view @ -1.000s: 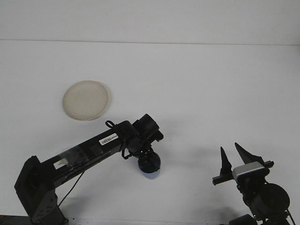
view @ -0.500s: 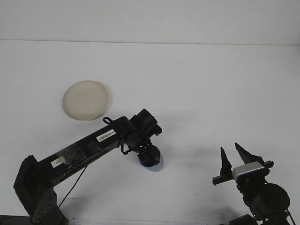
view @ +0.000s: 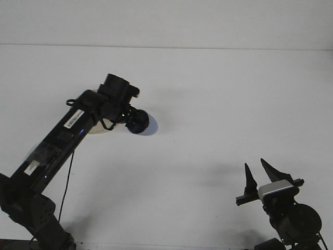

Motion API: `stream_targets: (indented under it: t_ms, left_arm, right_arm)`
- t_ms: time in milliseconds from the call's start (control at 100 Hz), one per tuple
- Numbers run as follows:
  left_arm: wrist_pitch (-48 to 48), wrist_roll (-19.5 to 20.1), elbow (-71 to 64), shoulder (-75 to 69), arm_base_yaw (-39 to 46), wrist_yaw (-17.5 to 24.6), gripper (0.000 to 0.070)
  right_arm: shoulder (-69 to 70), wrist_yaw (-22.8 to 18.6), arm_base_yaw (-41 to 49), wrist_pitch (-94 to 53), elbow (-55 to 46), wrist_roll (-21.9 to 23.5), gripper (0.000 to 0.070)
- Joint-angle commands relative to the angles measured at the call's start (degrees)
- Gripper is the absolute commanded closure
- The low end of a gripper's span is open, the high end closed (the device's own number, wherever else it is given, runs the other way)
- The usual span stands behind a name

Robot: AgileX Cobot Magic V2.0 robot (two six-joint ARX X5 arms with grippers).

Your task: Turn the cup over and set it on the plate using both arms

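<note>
- Left end effector (view: 136, 122): upper left of centre in the frame; closed around the cup (view: 145, 123); its fingers are mostly hidden against the dark wrist, so the exact grip cannot be made out; it points toward the right of the frame.
- Cup: pale bluish-white; only its right-hand part shows past the end effector; carried above the worktop (view: 223, 104), with a soft shadow beneath and to the right; which way its mouth faces cannot be told.
- Left arm (view: 57, 143): black, with a white label on the forearm; runs from the lower left corner diagonally up to the wrist; a thin black cable hangs along it and down toward the bottom edge.
- Plate (view: 95, 130): cream-coloured; almost wholly covered by the left arm and wrist; only a sliver shows below the wrist, left of the cup; lies on the worktop.
- Cup and plate: just beside each other in the frame, the cup to the right of the visible sliver; whether the cup is over the plate cannot be told.
- Right end effector (view: 258, 174): lower right of the frame; two dark pointed fingers spread apart and pointing up; nothing between them; well apart from cup and plate.
- Worktop: plain white; a pale wall band lies across the top of the frame.
</note>
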Motion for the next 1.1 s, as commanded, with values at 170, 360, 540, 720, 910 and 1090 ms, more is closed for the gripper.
stream_targets:
  t_ms: [170,360,540,720,910,1090]
  left_arm:
    - [0.13,0.74,1.46,0.07,11.5,-1.62,0.0686]
    - [1.05,0.72,1.46,0.44,19.41,-2.93,0.0686]
    - [1.7,0.5,1.46,2.6,24.83,-2.93,0.0686]
    - [2.62,0.31,1.46,6.73,27.32,-2.93,0.0686]
    - [4.7,0.22,1.46,11.02,27.47,-4.57,0.0686]
    - [6.36,0.28,1.46,12.52,27.47,-4.61,0.0686]
  right_arm:
    - [0.17,0.0,0.09,0.59,0.61,0.0,0.0381]
    - [0.17,0.0,0.09,0.57,0.61,0.02,0.0381]
    - [0.22,0.0,0.09,0.55,0.61,0.02,0.0381]
    - [0.22,0.0,0.09,0.5,0.61,0.02,0.0381]
    - [0.22,0.0,0.09,0.35,0.61,0.02,0.0381]
    - [0.22,0.0,0.09,0.24,0.61,0.02,0.0381]
